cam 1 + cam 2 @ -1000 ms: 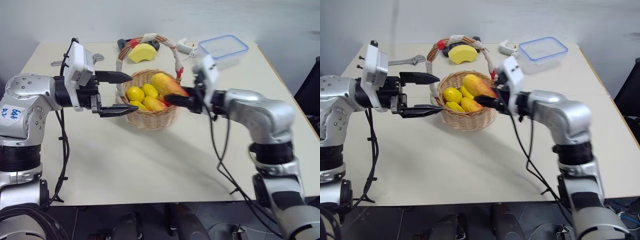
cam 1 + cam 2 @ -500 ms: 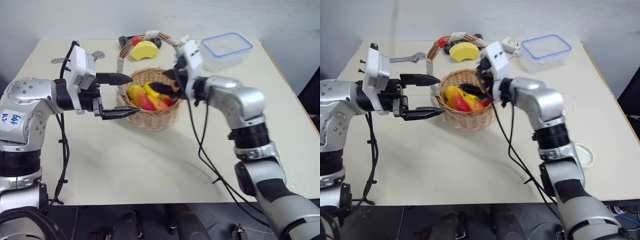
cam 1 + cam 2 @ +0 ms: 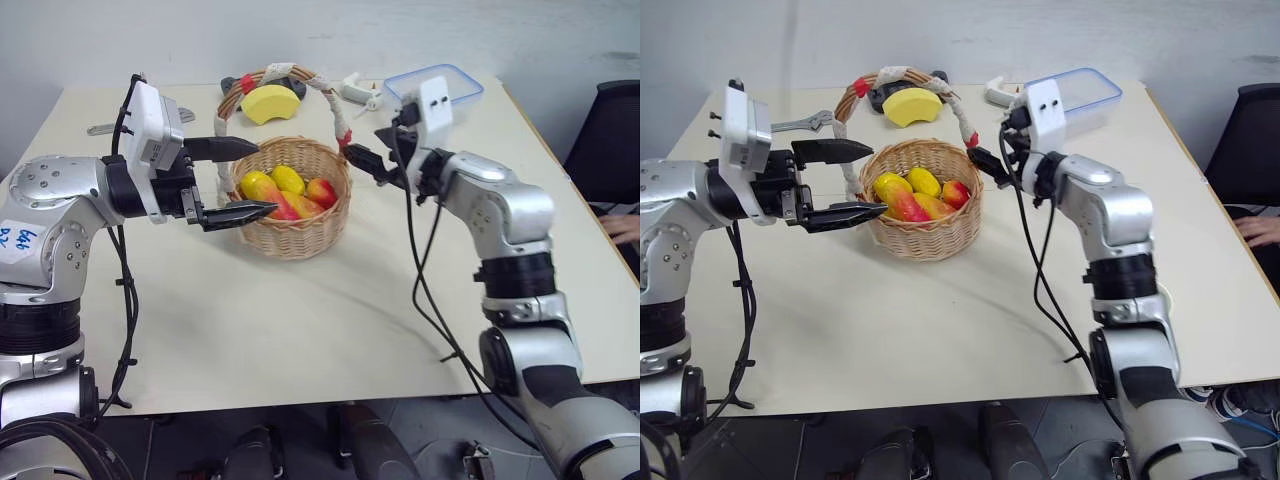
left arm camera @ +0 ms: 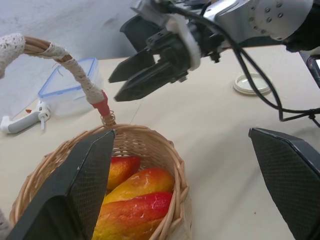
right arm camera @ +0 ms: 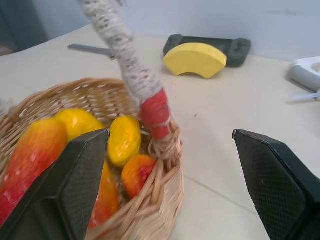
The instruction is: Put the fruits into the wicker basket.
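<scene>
Now the left hand [image 3: 238, 180] hovers wide open and empty beside the wicker basket [image 3: 290, 228], which sits near the surface's [image 3: 300, 320] far edge holding several fruits [image 3: 284, 205]; the right hand [image 3: 362, 160], open and empty, hangs by the basket's right rim.

white sticker [image 3: 17, 237] on the left arm's shoulder: blue handwriting, cut by the picture's edge and not clear enough to read for sure
other readable text, brands or numbers: none
</scene>
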